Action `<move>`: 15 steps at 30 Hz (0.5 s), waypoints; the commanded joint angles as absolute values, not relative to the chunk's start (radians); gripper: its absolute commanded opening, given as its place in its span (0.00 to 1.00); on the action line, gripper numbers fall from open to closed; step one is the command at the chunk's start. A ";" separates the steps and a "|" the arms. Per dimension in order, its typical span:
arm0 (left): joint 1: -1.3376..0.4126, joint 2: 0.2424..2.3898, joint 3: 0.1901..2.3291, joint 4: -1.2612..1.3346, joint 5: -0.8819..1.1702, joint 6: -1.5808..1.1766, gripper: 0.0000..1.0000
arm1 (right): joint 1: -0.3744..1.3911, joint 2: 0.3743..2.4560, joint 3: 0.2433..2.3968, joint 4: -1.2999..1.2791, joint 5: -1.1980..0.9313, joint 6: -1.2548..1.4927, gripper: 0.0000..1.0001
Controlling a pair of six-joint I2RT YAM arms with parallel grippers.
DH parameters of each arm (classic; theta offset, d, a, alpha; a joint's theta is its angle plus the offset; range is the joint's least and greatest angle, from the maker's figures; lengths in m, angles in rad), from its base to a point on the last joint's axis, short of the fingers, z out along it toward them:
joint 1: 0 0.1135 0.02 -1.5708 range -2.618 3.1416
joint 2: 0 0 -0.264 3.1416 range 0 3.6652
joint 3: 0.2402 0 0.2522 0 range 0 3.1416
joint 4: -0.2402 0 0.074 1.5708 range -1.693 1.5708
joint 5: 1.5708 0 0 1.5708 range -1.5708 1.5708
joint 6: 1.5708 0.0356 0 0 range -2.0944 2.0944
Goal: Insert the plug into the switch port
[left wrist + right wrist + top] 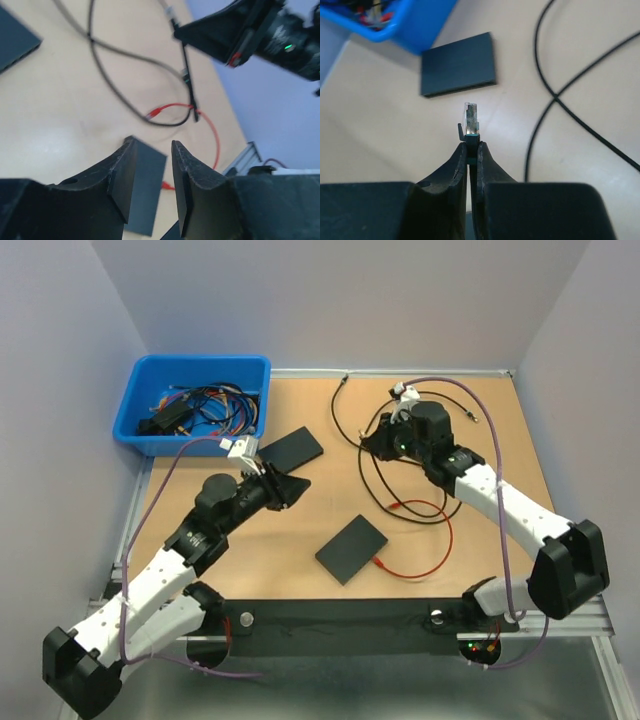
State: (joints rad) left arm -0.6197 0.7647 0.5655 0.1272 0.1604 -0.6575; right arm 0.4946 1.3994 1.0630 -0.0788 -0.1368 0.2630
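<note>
- Right gripper (pixel 471 146): fingers pressed together on the dark green boot of a clear moulded plastic plug (pixel 471 116); the plug stands out beyond the fingertips, held above the table and touching nothing else.
- Left gripper (pixel 152 172): fingers spread, nothing between them; it hovers over the pale wooden tabletop (pixel 300 390), between the two boxes listed below.
- Flat black rectangular switch box (pixel 293 448): lies near the blue plastic bin (pixel 128 425) and ahead of the plug in the right wrist view; its ports show in no view.
- Second flat black box (pixel 352 549): lies mid-table; a thin red cable (pixel 440 540) ends at its edge.
- Progress, as judged: the grasp is done; the plug is well apart from either box; carrying, lining up and pressing home all remain; which box is the target cannot be told.
</note>
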 commanded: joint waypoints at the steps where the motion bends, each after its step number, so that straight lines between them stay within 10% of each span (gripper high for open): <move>1: -0.620 0.698 0.539 0.461 0.273 -0.693 0.45 | 0.492 1.353 1.012 -0.071 -0.522 0.302 0.00; 15: -0.620 0.690 0.367 0.814 0.367 -0.827 0.43 | 0.492 1.229 0.859 0.308 -0.940 0.653 0.01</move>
